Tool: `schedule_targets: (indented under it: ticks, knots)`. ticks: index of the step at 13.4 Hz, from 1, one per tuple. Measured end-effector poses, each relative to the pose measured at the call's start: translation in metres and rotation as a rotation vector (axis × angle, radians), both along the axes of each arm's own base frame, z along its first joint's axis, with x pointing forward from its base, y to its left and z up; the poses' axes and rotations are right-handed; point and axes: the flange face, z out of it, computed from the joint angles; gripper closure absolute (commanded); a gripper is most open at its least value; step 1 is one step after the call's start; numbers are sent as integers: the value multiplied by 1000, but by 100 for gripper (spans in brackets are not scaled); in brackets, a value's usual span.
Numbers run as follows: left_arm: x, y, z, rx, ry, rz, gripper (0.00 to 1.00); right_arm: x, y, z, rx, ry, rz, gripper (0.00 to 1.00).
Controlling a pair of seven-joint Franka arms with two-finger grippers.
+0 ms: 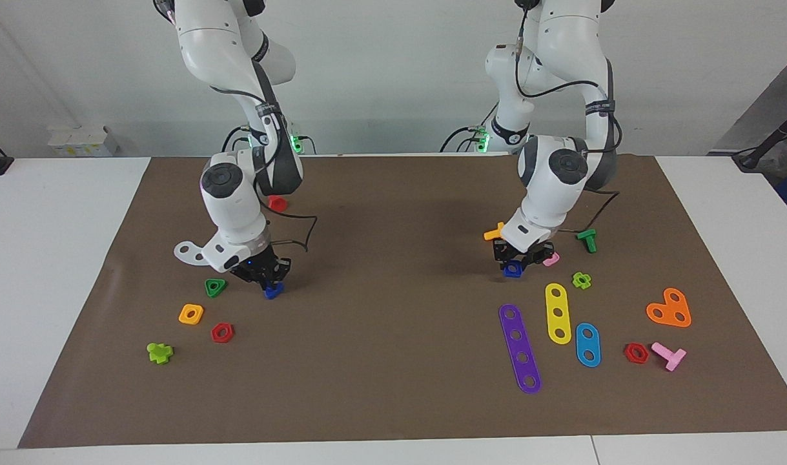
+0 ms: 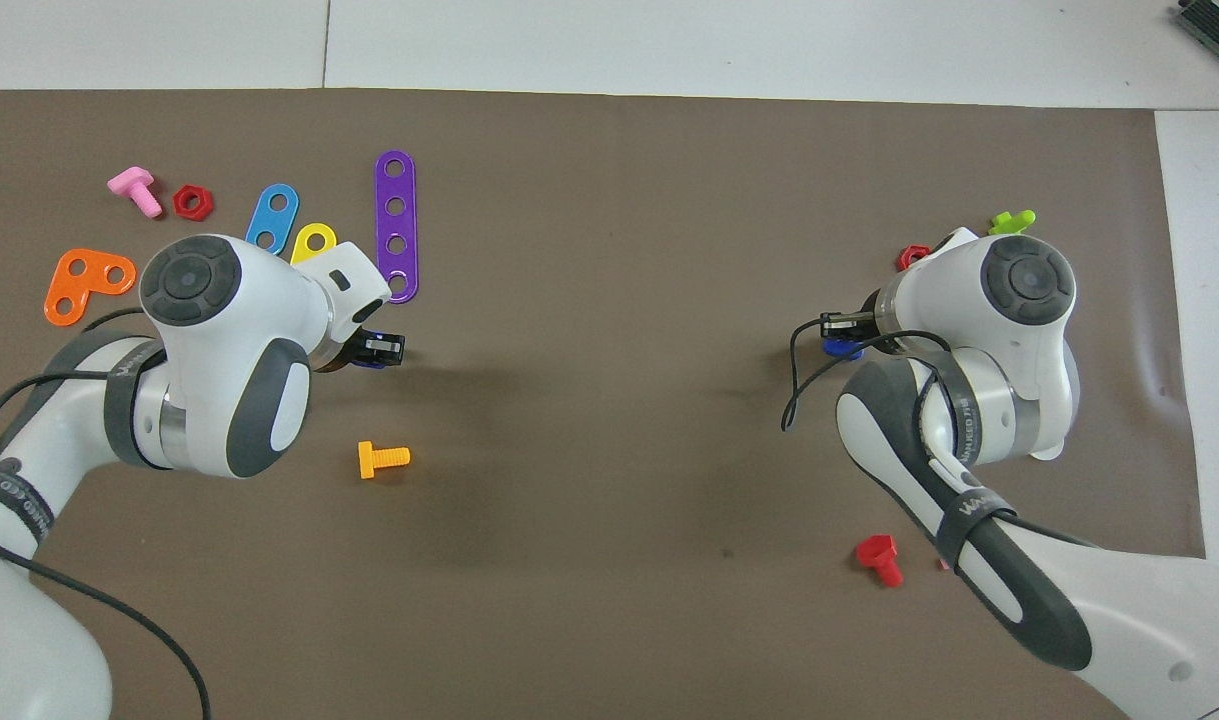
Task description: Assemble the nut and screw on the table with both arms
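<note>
The nut (image 1: 512, 269) sits low and right of centre in the facing view, a dark-blue square piece on the brown mat of the table (image 1: 393, 387), just under the tip of the left gripper (image 1: 521, 257). I see the black fingers down around it, but I cannot tell whether they are closed on it or only straddling it. A pink nut (image 1: 551, 259) lies just beside that gripper, and an orange bolt (image 1: 494, 232) just above it in the frame.

The screw (image 1: 273, 290) is left of centre in the same view, dark blue, at the tip of the right gripper (image 1: 268, 276), which is down at the mat. Again I cannot read how far those fingers are spread or whether they have hold of it. A green triangular nut (image 1: 215, 287) lies close beside it toward the frame's left edge, with an orange square nut (image 1: 191, 314) and a red hex nut (image 1: 222, 332) lower down.

In the overhead view only a sliver of blue shows under each wrist: the nut at centre left, the screw at centre right.
</note>
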Motion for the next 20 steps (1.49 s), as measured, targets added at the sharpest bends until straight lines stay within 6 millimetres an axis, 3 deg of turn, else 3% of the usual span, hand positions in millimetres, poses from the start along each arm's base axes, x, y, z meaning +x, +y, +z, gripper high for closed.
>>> schedule_targets:
  ticks: [2, 5, 11, 13, 17, 18, 19, 20]
  knots:
    - [9, 3, 20, 0, 10, 6, 100, 4, 39, 19, 23, -40, -51, 100]
    - [19, 19, 43, 4, 36, 33, 100, -3, 114, 38, 63, -72, -111, 100]
    - [29, 39, 69, 6, 59, 66, 100, -4, 245, 30, 72, -15, -230, 100]
    - [32, 41, 80, -1, 61, 72, 100, -9, 270, 18, 60, -12, -242, 100]
    - [34, 34, 89, -53, 63, 96, 100, -25, 285, 2, 28, 24, -244, 100]
    - [34, 30, 91, -63, 62, 123, 100, -26, 285, 0, 25, 28, -242, 55]
    - [34, 25, 93, -72, 62, 150, 100, -27, 284, -2, 22, 31, -243, 21]
    - [32, 17, 95, -78, 63, 164, 100, -27, 283, -3, 19, 33, -244, 4]
